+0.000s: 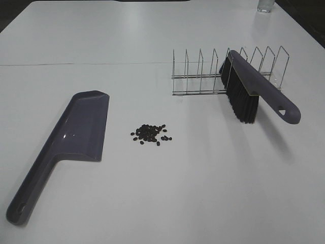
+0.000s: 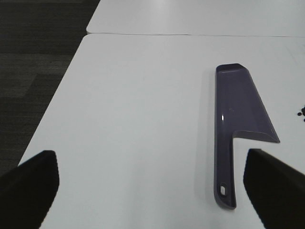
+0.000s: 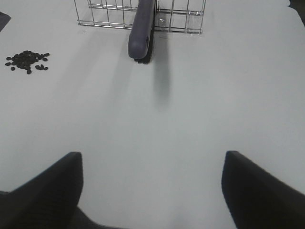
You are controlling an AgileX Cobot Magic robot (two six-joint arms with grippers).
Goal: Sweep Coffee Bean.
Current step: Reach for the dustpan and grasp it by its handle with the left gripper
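Observation:
A small pile of dark coffee beans (image 1: 150, 134) lies on the white table near the middle; it also shows in the right wrist view (image 3: 27, 60) and at the edge of the left wrist view (image 2: 301, 112). A purple dustpan (image 1: 71, 143) lies flat to their left, handle toward the front; it also shows in the left wrist view (image 2: 237, 121). A purple brush (image 1: 254, 93) with black bristles leans in a wire rack (image 1: 203, 76); the right wrist view shows its handle end (image 3: 142, 33). The left gripper (image 2: 152, 188) and the right gripper (image 3: 151, 191) are open, empty, and outside the high view.
A clear glass (image 1: 265, 5) stands at the table's far right edge. A seam (image 1: 76, 64) runs across the table behind the dustpan. The table's left edge and dark floor (image 2: 33, 71) show in the left wrist view.

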